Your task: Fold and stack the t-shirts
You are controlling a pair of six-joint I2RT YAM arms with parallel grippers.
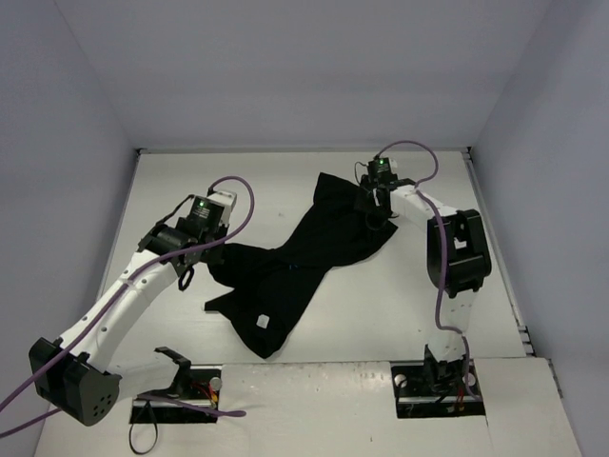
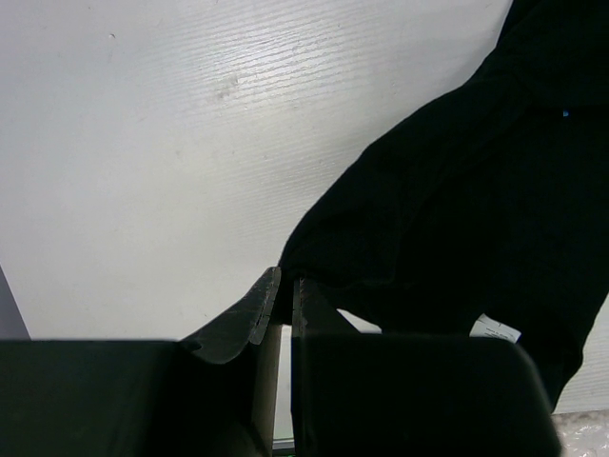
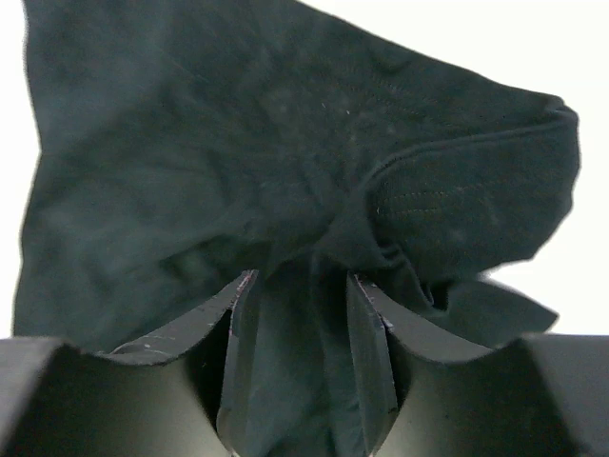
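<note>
One plain black t-shirt [image 1: 304, 257] is stretched, crumpled, across the middle of the white table between my two grippers. My left gripper [image 1: 202, 249] is shut on the shirt's left edge; in the left wrist view its fingertips [image 2: 285, 286] pinch a corner of the cloth [image 2: 457, 209], and a tiny blue mark [image 2: 565, 113] shows on it. My right gripper [image 1: 373, 211] is opening at the shirt's far right part; in the right wrist view a bunched fold of cloth [image 3: 285, 171] fills the gap between the jaws [image 3: 300, 286]. A small white label [image 1: 261, 324] shows near the shirt's near end.
The white table [image 1: 238, 181] is walled by grey panels at the back and both sides. The arm bases and their cables [image 1: 438, 376] sit at the near edge. A purple cable [image 1: 243, 195] loops over the left arm.
</note>
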